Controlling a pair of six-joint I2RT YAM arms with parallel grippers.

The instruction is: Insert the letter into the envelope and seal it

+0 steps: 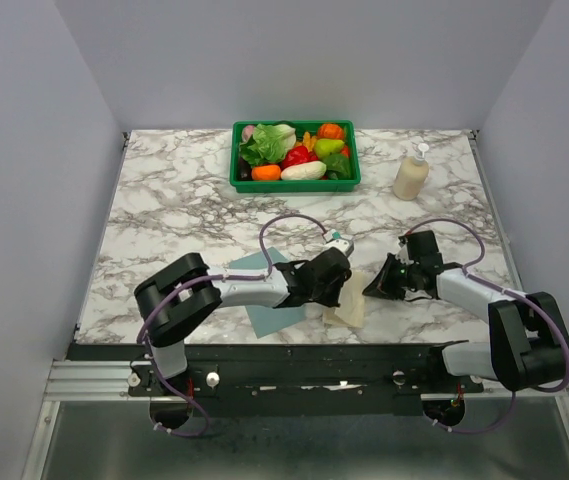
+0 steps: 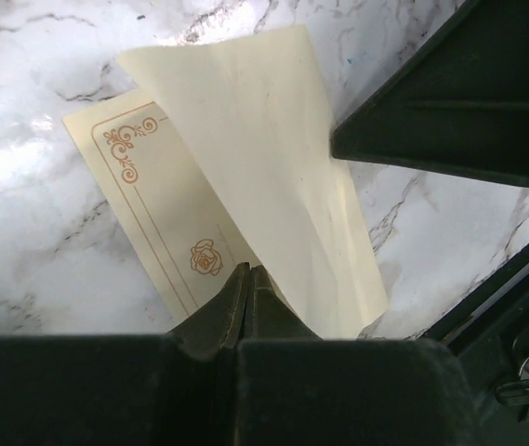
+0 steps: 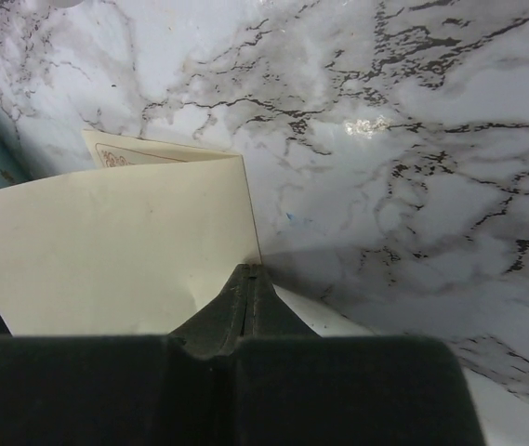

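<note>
Nearest each wrist lens, black jaws pressed together on paper: left jaws pinched on the near edge of the letter (image 2: pixel 245 158), right jaws pinched on the folded edge of the same sheet. Half folded, plain upper ply curling over the printed lower ply, resting on the bench (image 1: pixel 184 210) between the two arms, just beside the envelope (image 1: pixel 262 318) and not yet inside it. Likely to tear or crease if pulled apart with both grips closed. Could jam at the envelope's mouth if folded crooked, with the plies already askew in the left wrist view. Might also slip free, being held only by a thin pinch at the edge. Seen only from above: envelope largely covered by the left arm, flap hidden, with a green crate (image 1: pixel 295 155) of vegetables and a pump bottle (image 1: pixel 411 175) well apart at the far side. Seen only from the left wrist: rose on the lower ply. From the right wrist, just a teal sliver at the left edge.
</note>
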